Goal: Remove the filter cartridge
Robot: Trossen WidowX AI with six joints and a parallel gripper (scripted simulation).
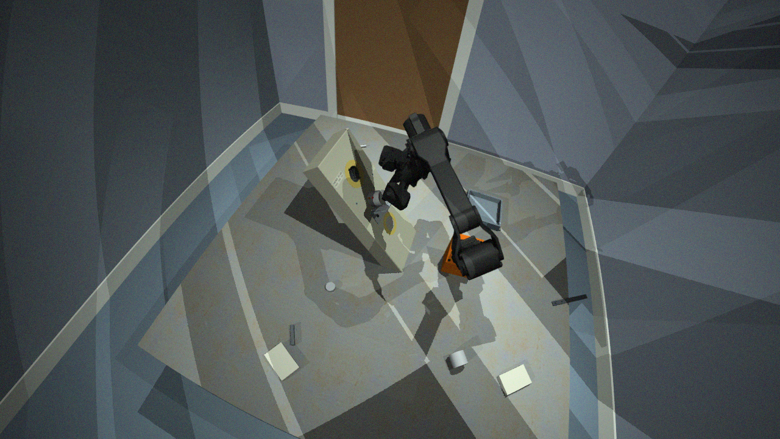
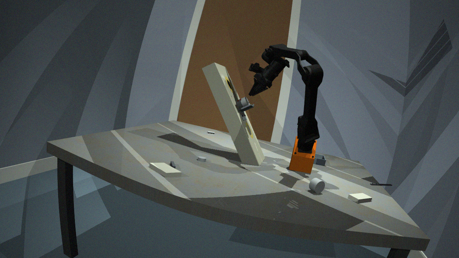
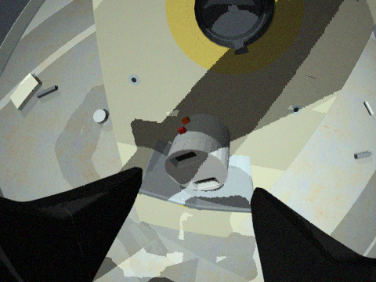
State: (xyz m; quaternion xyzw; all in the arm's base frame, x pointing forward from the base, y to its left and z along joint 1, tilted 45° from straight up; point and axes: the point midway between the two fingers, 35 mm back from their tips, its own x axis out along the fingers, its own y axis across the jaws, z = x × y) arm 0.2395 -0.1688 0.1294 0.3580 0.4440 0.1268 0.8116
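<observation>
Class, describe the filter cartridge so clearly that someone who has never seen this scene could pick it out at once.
Find the tall cream service panel leaning on the table. Partway down its face, below the dark round socket ringed in yellow, a small grey shelf juts out, and on it sits the short grey cylindrical filter cartridge. Unlike the loose plain grey cylinder on the table, it has two narrow slots and red dots.

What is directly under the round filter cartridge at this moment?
The filter cartridge rests on a small grey shelf projecting from the service panel. The shelf part beneath it is covered. The gripper is open, apart from it.
</observation>
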